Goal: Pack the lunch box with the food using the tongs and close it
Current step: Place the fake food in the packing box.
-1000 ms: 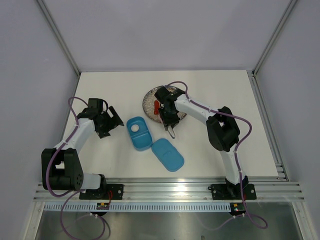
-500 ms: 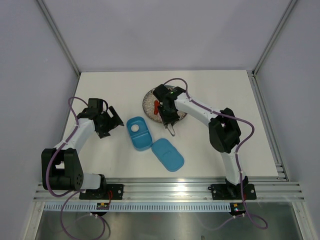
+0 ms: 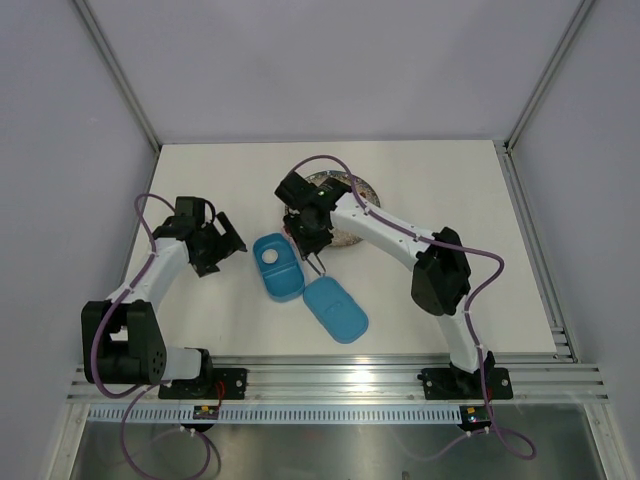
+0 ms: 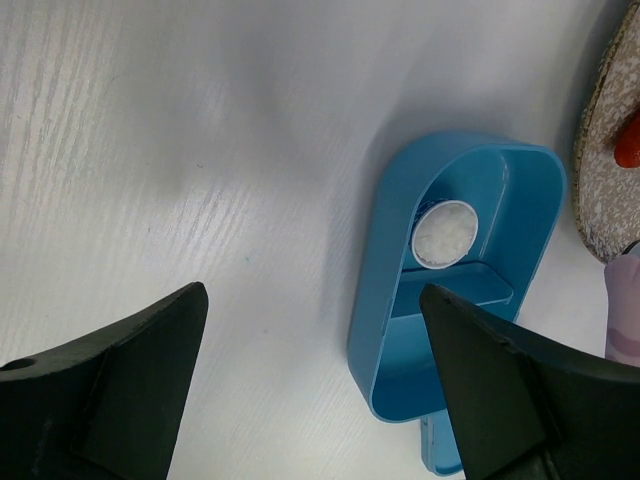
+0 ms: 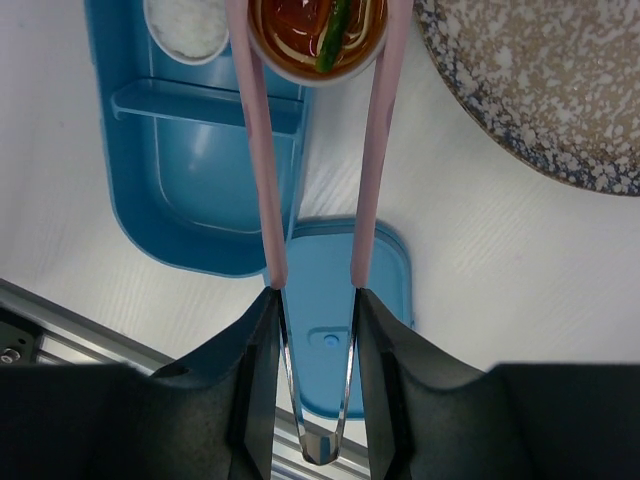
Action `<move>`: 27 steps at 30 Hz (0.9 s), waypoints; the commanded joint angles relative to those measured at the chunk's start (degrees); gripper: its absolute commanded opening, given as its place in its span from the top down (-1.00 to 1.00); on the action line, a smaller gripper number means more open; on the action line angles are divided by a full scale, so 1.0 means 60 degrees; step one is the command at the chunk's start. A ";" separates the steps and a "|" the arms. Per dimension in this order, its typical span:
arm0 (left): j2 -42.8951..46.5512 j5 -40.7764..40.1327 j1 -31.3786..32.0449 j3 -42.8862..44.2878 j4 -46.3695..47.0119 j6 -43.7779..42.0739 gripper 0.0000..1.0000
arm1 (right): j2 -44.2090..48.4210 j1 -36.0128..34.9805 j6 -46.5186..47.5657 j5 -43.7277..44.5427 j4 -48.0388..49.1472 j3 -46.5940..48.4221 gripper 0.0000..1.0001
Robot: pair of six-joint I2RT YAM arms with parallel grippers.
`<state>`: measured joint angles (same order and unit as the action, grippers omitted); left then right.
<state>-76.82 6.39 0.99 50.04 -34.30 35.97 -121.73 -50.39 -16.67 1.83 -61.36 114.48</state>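
Observation:
The blue lunch box (image 3: 286, 283) lies open at mid-table with a small cup of white rice (image 3: 268, 256) in one compartment. Its flat lid (image 3: 337, 310) rests beside it, nearer the arms. My right gripper (image 5: 316, 300) is shut on the pink tongs (image 5: 262, 170). Their tips pinch a small round cup of orange-red food (image 5: 318, 40) with a green strip, over the box's (image 5: 200, 170) edge next to the white rice (image 5: 185, 25). My left gripper (image 4: 312, 295) stands open over bare table, left of the box (image 4: 375, 300), holding nothing.
The speckled round plate (image 3: 352, 188) sits behind the box, partly under the right arm, and a red piece (image 4: 630, 150) lies on it. The aluminium rail runs along the table's near edge. Grey walls enclose the table on three sides.
The right arm has swung left from over the plate to the lunch box, carrying the tongs and the food cup. The left arm has not moved.

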 commanded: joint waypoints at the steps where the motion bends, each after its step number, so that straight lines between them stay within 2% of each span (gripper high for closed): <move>1: 0.0395 -0.0186 -0.0063 0.0068 0.0107 -0.0150 -0.83 | -0.0277 -0.0170 0.0199 -0.0260 -0.0202 0.0681 0.59; 11: 0.0425 -0.0201 -0.0063 0.0082 0.0063 -0.0106 -0.83 | -0.0980 -0.0347 0.0375 -0.0685 -0.0261 0.0989 0.57; 27: 0.0366 -0.0143 -0.0063 0.0097 0.0107 -0.0135 -0.83 | -0.1362 -0.0610 0.0448 -0.0407 -0.0437 0.1092 0.57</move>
<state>-75.68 5.82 0.99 50.04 -34.54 35.83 -129.62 -52.60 -15.16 -0.91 -62.89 118.50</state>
